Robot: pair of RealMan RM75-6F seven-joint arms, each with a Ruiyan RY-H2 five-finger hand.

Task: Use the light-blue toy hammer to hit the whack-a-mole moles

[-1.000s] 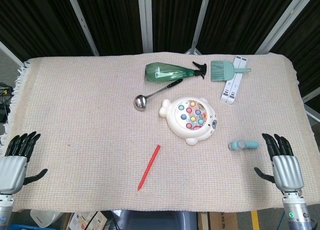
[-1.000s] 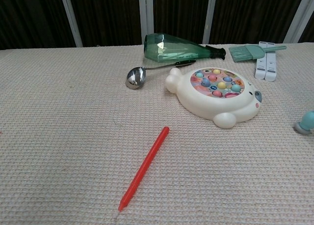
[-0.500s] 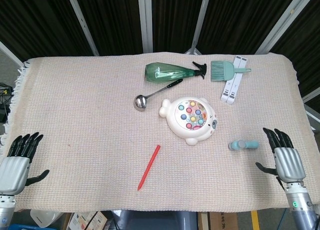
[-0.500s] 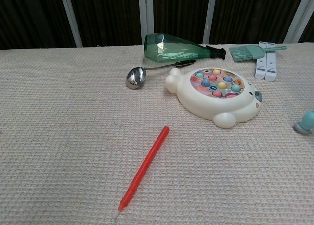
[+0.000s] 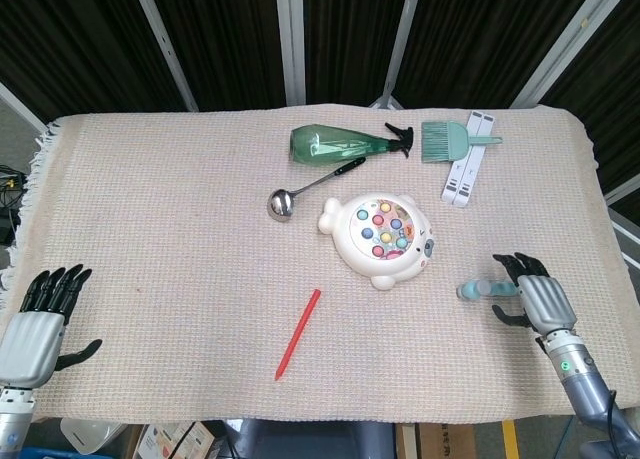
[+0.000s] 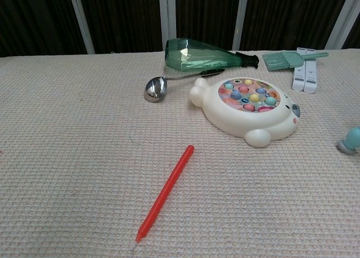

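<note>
My right hand point(image 5: 528, 297) hung spread beside the hammer point(image 5: 478, 289) near the bench's right edge, ready to grasp.

A red stick point(image 6: 165, 193) lies before the whack-a-mole toy point(image 6: 247, 110).

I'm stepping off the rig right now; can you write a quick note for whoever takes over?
Left hand: open, idle at the near left table edge.
Right hand: open, fingers over the hammer's handle end, no grip visible.
Hammer lies flat, right of the mole toy, apart from it.
Done: nothing struck.
Left: grip hammer, lift, hit the moles.
</note>
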